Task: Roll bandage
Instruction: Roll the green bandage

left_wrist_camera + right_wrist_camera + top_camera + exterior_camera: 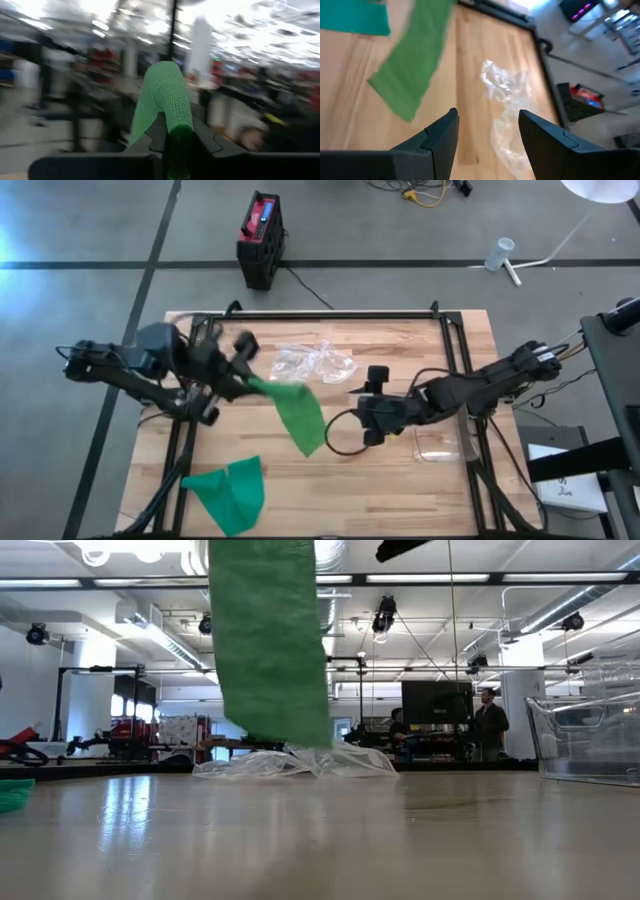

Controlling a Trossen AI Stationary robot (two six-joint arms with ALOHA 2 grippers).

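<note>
A green bandage strip [298, 416] hangs from my left gripper [243, 378], which is raised over the table's left half and shut on the strip's upper end. The strip's lower end [288, 730] hangs above the tabletop. A second green piece [232, 492] lies flat near the table's front left, also seen in the right wrist view [355, 17]; I cannot tell whether it is joined to the hanging strip. My right gripper [362, 412] is open to the right of the strip, slanting down over bare wood, with nothing between its fingers [440, 140]. My left gripper pinches the strip's upper end [172, 127] between its two fingers. The green cloth is bunched there and bulges past the fingertips. The rest of the strip hangs slack below the gripper, clear of the table.
A crumpled clear plastic wrapper [315, 361] lies at the table's far middle. A clear plastic box [440, 442] stands at the right, also seen in the low view [590, 735]. Black frame rails [320, 314] run along the table's edges.
</note>
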